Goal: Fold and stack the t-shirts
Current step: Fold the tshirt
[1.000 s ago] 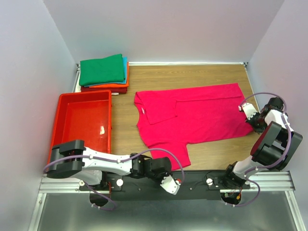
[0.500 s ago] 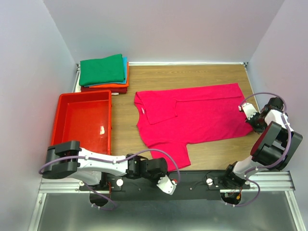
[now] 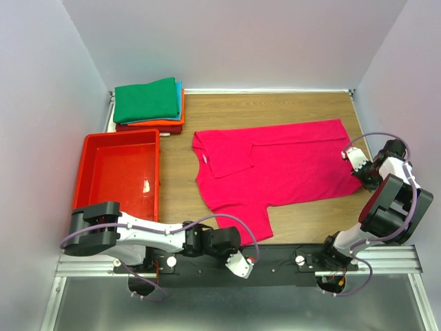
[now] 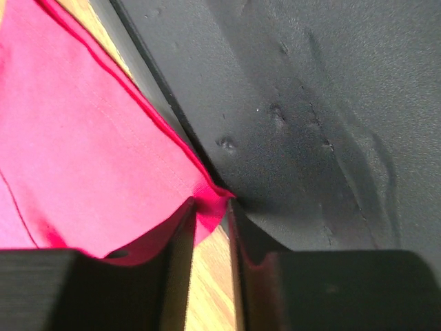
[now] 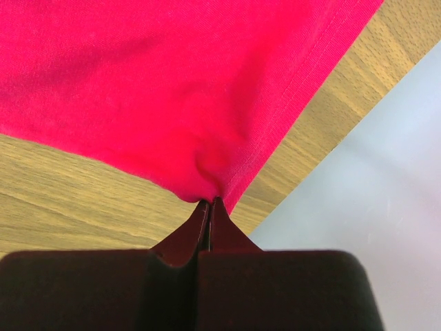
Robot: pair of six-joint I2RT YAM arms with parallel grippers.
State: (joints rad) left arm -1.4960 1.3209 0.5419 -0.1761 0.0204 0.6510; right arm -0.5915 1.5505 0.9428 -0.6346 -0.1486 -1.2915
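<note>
The red plastic tray (image 3: 81, 172) at the left of the bench (image 3: 275, 107) shows its red floor and one pale mark (image 3: 147, 186), glare or scrap, hard to tell. Behind it, in the far left corner, is the stack of folded t-shirts (image 3: 148, 103): green on top, with only the edges of teal-blue, orange and dark red showing. The magenta-pink t-shirt (image 3: 289, 165) lies spread mid-bench, one sleeve folded in.

The right tool (image 5: 209, 201) is pressed together on the shirt's hem corner at the right bench edge. The left tool (image 4: 210, 207) stands slightly apart, with the near sleeve's corner between its tips beside the black base plate (image 4: 310, 103). From above its fingertips are hidden.
</note>
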